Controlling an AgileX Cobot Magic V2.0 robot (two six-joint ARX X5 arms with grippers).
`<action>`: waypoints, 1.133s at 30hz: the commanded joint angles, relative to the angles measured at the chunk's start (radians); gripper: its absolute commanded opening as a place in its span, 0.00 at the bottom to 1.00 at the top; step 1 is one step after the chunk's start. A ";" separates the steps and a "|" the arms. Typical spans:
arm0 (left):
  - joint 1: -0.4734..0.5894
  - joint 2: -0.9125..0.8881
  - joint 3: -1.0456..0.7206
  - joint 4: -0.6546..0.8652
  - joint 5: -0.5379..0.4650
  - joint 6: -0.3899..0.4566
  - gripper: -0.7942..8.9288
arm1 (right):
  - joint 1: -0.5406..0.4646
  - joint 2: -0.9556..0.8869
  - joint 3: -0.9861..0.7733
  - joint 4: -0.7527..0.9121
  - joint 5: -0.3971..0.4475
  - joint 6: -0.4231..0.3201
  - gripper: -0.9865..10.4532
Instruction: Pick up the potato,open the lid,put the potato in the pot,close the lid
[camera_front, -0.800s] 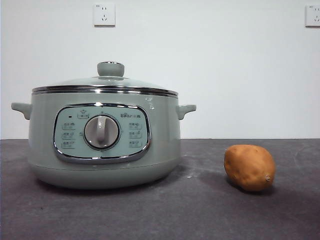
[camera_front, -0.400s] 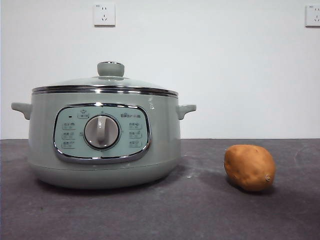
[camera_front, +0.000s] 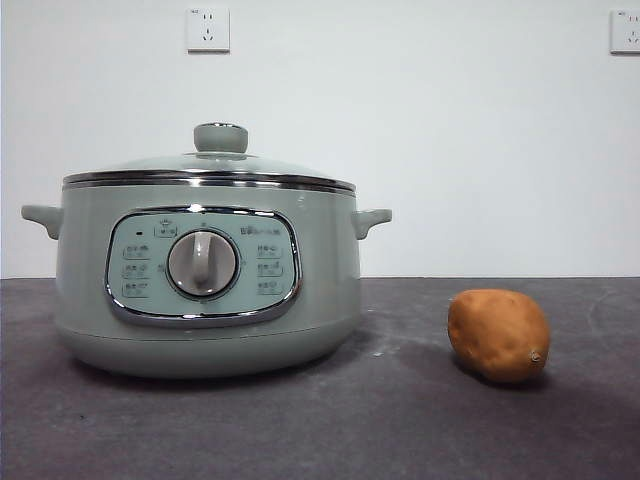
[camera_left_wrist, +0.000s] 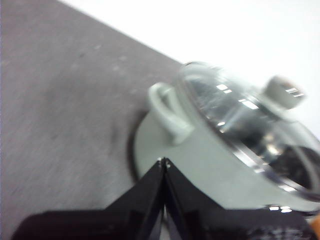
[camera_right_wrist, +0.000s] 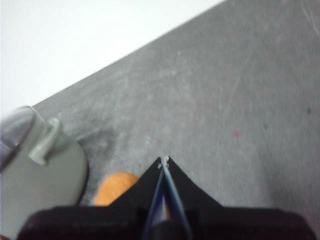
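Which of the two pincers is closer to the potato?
The right pincer: the potato lies beside its closed jaws. The left pincer faces the pot's side handle.

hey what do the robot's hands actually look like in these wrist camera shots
Both look alike. The left hand and the right hand each have two matte black wedge-shaped jaws tapering to a point, rising from a black block. No cables, markings or sleeves are visible.

You had a pale sage-green pot (camera_front: 208, 290) with a chrome-framed panel, its lid (camera_front: 210, 166) clear glass, steel-rimmed, with a matching green knob. The potato (camera_front: 498, 335) was orange-brown — one dark nub. Table (camera_front: 400, 430) was mottled dark grey; both grippers (camera_left_wrist: 164, 162) (camera_right_wrist: 163, 161) were black.
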 joint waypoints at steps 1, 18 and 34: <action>0.002 0.017 0.062 -0.037 0.024 0.069 0.07 | 0.001 0.055 0.077 -0.026 -0.002 -0.067 0.08; 0.002 0.400 0.581 -0.296 0.259 0.307 0.08 | 0.001 0.478 0.635 -0.341 -0.279 -0.253 0.08; 0.001 0.623 0.801 -0.443 0.386 0.352 0.53 | 0.001 0.713 0.819 -0.591 -0.479 -0.409 0.56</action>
